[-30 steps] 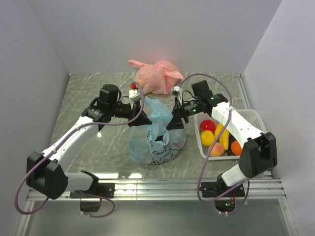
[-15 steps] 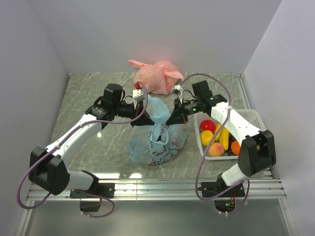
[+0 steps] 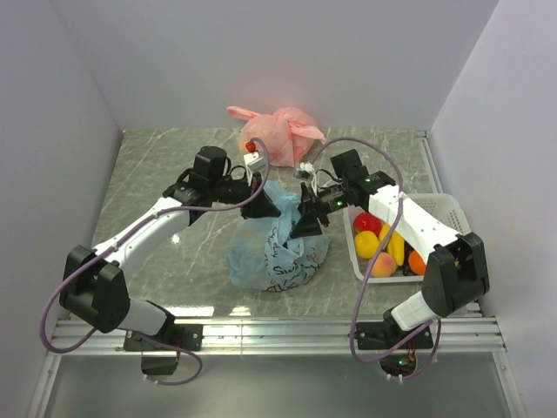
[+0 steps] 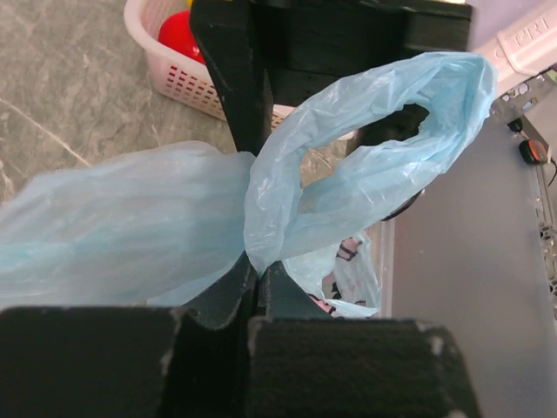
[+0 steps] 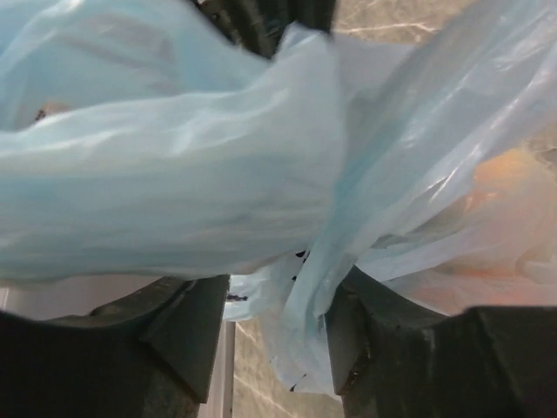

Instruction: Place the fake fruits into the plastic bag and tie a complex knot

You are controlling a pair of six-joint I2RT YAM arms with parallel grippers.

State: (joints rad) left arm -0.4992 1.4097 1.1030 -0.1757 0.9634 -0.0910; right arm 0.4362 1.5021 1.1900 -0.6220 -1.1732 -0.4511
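Note:
The light-blue plastic bag [image 3: 278, 252] stands mid-table with its handles pulled up. My left gripper [image 3: 265, 207] is shut on one twisted handle; in the left wrist view its jaws [image 4: 257, 272] pinch the film, and a handle loop [image 4: 383, 148] hangs beyond. My right gripper [image 3: 306, 222] is just right of it, over the bag. In the right wrist view it [image 5: 278, 340] is open, with a strip of the bag's handle [image 5: 326, 261] hanging between the fingers, against the right one. Fake fruits lie in the white basket [image 3: 452, 209]: red [image 3: 366, 221], yellow [image 3: 366, 244], peach [image 3: 383, 264], orange [image 3: 418, 261].
A knotted pink-orange bag [image 3: 274, 135] lies at the back of the table, behind the grippers. The basket stands against the right wall and shows in the left wrist view [image 4: 174, 78] with the red fruit [image 4: 178, 35]. Grey walls close in on both sides.
Both grippers have moved above the bag: the left one to the right, the right one slightly down in the top view. The bag's raised top is now bunched between them.

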